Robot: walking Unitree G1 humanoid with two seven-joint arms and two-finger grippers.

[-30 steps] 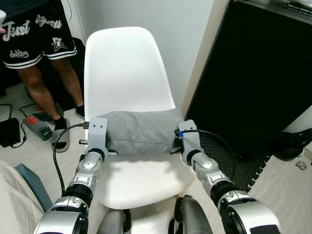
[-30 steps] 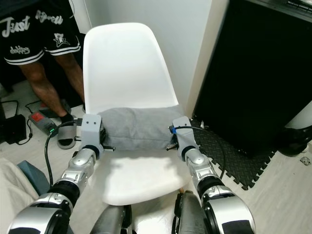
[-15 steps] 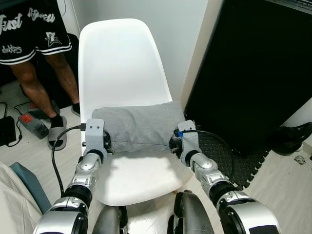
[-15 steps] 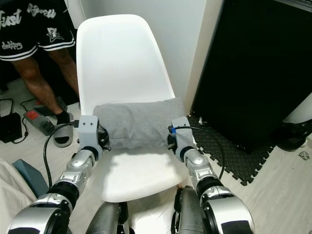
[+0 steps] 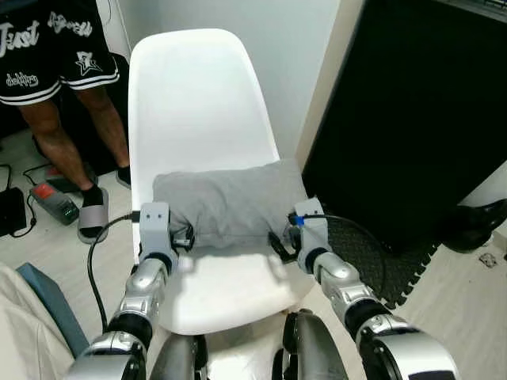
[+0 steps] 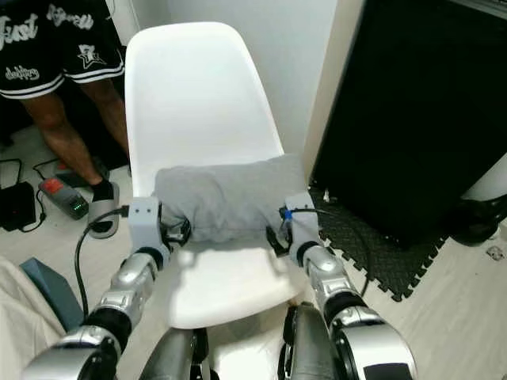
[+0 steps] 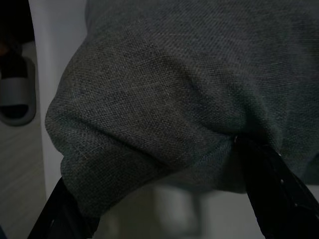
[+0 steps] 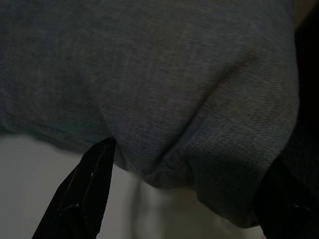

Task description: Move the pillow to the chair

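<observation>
While the pillow (image 5: 226, 198) lies on the chair (image 5: 198, 119), both hands — left hand (image 5: 184, 237), right hand (image 5: 279, 241) — apparently spread at its ends.

We note bare seat of the white chair (image 5: 230, 293) in front of the grey pillow (image 5: 226, 202), open for passage. Chair back rises directly behind the pillow, blocking that way. On the right, a black cabinet (image 5: 412, 119) stands near the seat edge, a black floor mat (image 5: 360, 249) at its foot. On the left, a person's legs (image 5: 71, 134), a sandal (image 5: 91, 222) and a charger box (image 5: 51, 202) occupy the floor.
</observation>
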